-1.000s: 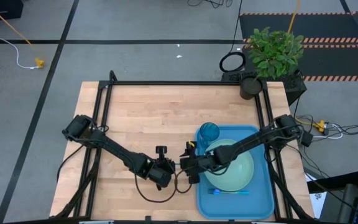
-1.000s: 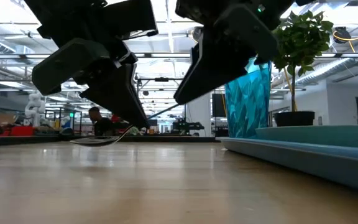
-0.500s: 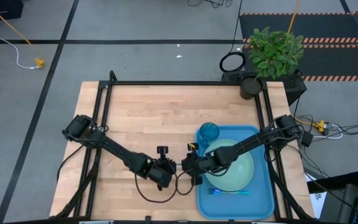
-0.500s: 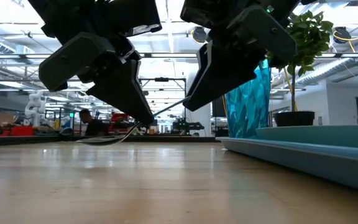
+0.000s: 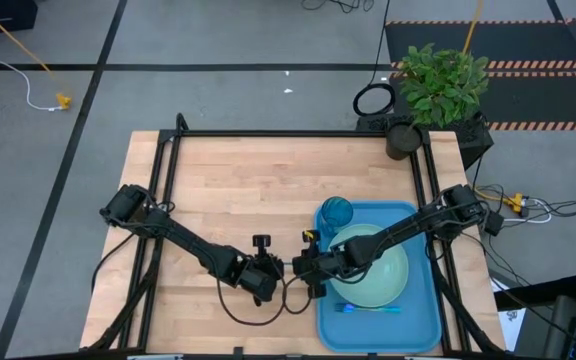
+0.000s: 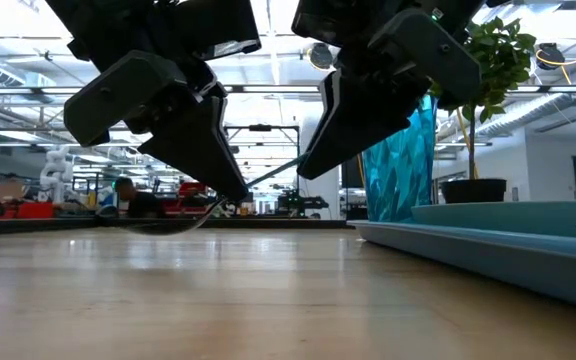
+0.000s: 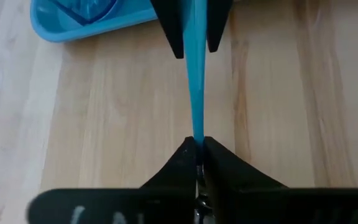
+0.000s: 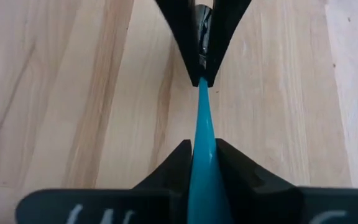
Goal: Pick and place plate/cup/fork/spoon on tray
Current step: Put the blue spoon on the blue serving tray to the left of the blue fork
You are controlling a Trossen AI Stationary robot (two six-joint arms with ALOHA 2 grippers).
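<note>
The spoon [image 7: 195, 93] hangs a little above the bare wood, just left of the blue tray [image 5: 426, 318], spanning between my two grippers. My left gripper [image 7: 198, 147] is shut on its dark-bowl end. My right gripper [image 8: 202, 147] is shut on its light blue handle. The two stand tip to tip, left gripper [image 5: 278, 270] facing right gripper [image 5: 301, 268]. On the tray lie the mint-green plate [image 5: 386, 280] and, near its front rim, the fork [image 5: 370, 308]. The teal cup [image 5: 335, 212] stands upright in the tray's far left corner. My left gripper pinches the spoon between its two fingers where the handle meets the dark shiny bowl [image 8: 202, 28]. Its fingers come from the table's left, slanting down, and lie along the spoon. The spoon is clear of the table. My right gripper pinches the wide free end of the light blue handle [image 8: 202, 134] between its two fingers. Its fingers come from the table's right, slanting down, along the handle. The handle [image 6: 273, 177] runs from one gripper to the other, rising slightly toward this one.
A potted plant [image 5: 438, 85] stands at the table's far right corner. Bare wooden tabletop [image 5: 238, 190] stretches across the left and far parts. A black frame [image 5: 298, 134] runs around the table's edges.
Both grippers, with the spoon between them, have barely moved. The spoon has stayed clear of the table.
</note>
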